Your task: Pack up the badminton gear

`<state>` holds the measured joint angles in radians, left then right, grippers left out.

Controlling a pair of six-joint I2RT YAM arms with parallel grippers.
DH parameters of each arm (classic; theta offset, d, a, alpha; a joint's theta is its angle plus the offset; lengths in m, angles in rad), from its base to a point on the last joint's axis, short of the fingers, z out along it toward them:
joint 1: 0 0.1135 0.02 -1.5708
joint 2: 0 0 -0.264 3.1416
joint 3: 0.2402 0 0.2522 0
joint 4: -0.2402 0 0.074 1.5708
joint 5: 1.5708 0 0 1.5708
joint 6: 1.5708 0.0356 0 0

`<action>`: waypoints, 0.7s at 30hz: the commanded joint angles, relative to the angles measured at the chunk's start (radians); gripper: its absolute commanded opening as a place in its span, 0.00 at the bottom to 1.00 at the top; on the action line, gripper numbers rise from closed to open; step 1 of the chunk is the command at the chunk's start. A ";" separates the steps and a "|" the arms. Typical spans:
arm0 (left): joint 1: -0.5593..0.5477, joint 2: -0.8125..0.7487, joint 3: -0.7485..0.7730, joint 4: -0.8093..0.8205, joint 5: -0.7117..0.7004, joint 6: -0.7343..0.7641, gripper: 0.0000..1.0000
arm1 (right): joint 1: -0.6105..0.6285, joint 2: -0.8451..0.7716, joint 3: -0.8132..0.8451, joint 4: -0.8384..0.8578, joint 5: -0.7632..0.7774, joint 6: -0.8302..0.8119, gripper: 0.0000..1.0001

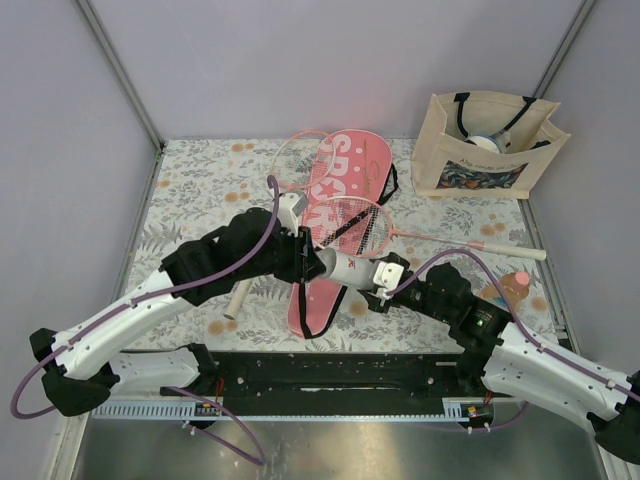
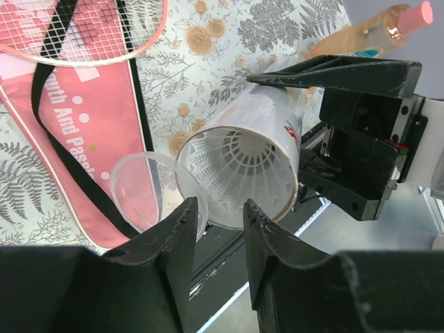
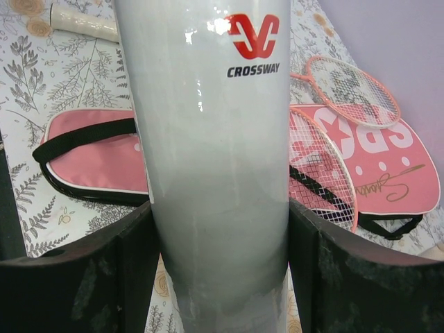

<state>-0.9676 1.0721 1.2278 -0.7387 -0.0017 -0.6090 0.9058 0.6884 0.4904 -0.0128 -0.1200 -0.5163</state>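
Mouth of the white tube (image 2: 243, 156) — axis left-right, clamped in the right gripper (image 3: 220, 236) — faces the left gripper (image 2: 220, 222) just beside it, part open by a clear cap (image 2: 142, 191).

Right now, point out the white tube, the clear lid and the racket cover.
white tube (image 3: 220, 173), right wrist view, mid body.
clear lid (image 2: 149, 191), left wrist view, its centre.
racket cover (image 1: 350, 165), top view, lettered wide end.

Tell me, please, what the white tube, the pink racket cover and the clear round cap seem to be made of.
White tube: probably coated cardboard; glossy skin with highlights, printed logo, thin paper-like rim.
Pink racket cover: soft fabric, perhaps nylon, slight sheen; white piping, black webbing strap.
Clear round cap: thin transparent plastic; the pink behind shows through it.
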 commanded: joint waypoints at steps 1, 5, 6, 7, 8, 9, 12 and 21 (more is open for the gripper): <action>0.010 -0.008 0.007 0.015 -0.049 0.012 0.36 | -0.002 -0.024 0.011 0.103 0.014 0.055 0.64; 0.010 0.005 -0.010 0.006 -0.049 0.003 0.37 | -0.002 -0.023 0.010 0.109 0.005 0.064 0.63; 0.010 0.003 -0.013 0.005 -0.056 -0.001 0.37 | -0.002 -0.024 0.010 0.108 0.006 0.064 0.63; 0.010 -0.001 -0.016 0.004 -0.063 0.000 0.37 | -0.002 -0.026 0.010 0.108 0.006 0.065 0.63; 0.012 -0.001 -0.019 0.005 -0.066 0.002 0.37 | -0.002 -0.029 0.010 0.109 0.006 0.067 0.63; 0.010 -0.001 -0.024 0.009 -0.067 0.002 0.37 | -0.002 -0.030 0.007 0.112 0.006 0.068 0.63; 0.012 0.000 -0.045 0.041 -0.032 0.003 0.33 | -0.002 -0.032 0.004 0.122 0.003 0.076 0.63; 0.021 -0.011 -0.070 0.021 -0.081 -0.009 0.09 | -0.002 -0.039 0.008 0.105 0.057 0.087 0.63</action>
<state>-0.9470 1.0760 1.1564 -0.6991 -0.0345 -0.6292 0.9058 0.6724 0.4763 0.0051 -0.1139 -0.4744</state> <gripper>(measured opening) 0.045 0.731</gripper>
